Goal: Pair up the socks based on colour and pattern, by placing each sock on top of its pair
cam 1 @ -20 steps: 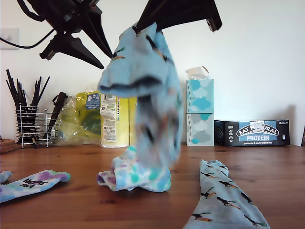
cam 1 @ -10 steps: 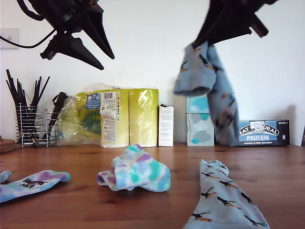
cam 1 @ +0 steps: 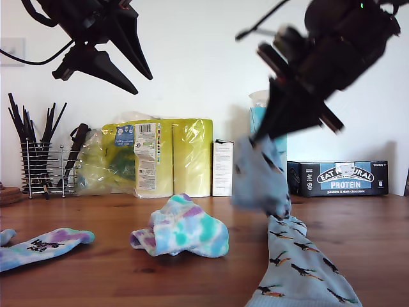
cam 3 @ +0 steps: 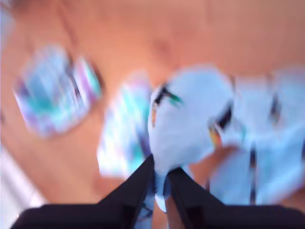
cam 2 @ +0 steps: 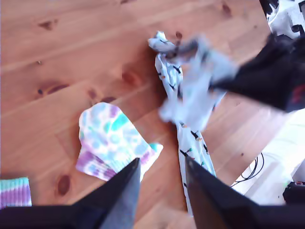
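Now my second gripper (cam 3: 159, 179) is clamped on the soft light-blue bird-print sock (cam 3: 186, 114), which dangles beneath it, right over its flat matching sock (cam 1: 300, 262); next I should lower and release it there. Farther off, my first gripper (cam 2: 162, 171) hangs spread, empty.

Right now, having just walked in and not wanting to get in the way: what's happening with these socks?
My second gripper is shut on a light blue fabric sock with small birds, which hangs over the far end of the matching bird sock lying flat on the wooden table. My first gripper is raised, fingers open and empty. A crumpled tie-dye purple, teal and white sock sits mid-table; its flat tie-dye match lies apart at the exterior view's left, not yet stacked.
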Robot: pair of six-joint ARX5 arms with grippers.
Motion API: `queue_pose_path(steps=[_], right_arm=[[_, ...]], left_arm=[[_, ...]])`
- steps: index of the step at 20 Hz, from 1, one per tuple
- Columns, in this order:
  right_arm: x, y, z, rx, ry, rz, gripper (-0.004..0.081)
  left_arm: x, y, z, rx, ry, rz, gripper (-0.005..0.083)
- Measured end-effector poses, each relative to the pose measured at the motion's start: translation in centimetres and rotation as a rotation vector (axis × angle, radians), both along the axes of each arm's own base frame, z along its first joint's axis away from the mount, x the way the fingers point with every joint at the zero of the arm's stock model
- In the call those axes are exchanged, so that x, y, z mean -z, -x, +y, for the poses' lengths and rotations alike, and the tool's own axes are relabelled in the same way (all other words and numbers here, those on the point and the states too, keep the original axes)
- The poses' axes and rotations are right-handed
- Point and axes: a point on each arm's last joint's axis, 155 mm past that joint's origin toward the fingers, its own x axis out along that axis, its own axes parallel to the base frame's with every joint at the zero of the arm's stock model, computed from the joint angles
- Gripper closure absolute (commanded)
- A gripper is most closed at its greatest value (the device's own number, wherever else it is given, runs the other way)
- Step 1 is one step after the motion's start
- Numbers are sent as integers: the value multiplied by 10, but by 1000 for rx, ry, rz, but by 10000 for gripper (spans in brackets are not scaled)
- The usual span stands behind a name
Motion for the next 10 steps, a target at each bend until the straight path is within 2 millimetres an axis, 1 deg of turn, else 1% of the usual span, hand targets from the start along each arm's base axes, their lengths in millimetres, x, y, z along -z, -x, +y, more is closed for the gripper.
queue_pose_path(steps=[1,2,4,6,10], right_arm=[[9,15,-2,-10,15,77,783],[12,27,-1,-16,9,136,783],[6,46,2,-28,-13,211,783],[1,65,-1,-34,-14,282,783],[5,96,0,-63,26,394,783]], left_arm=[[0,0,0,3,-1,-2,504],[0,0,0,5,-2,-2,504],[1,1,0,5,-3,0,504],[1,1,0,6,-3,0,504],[0,1,0,7,-2,-3,504]])
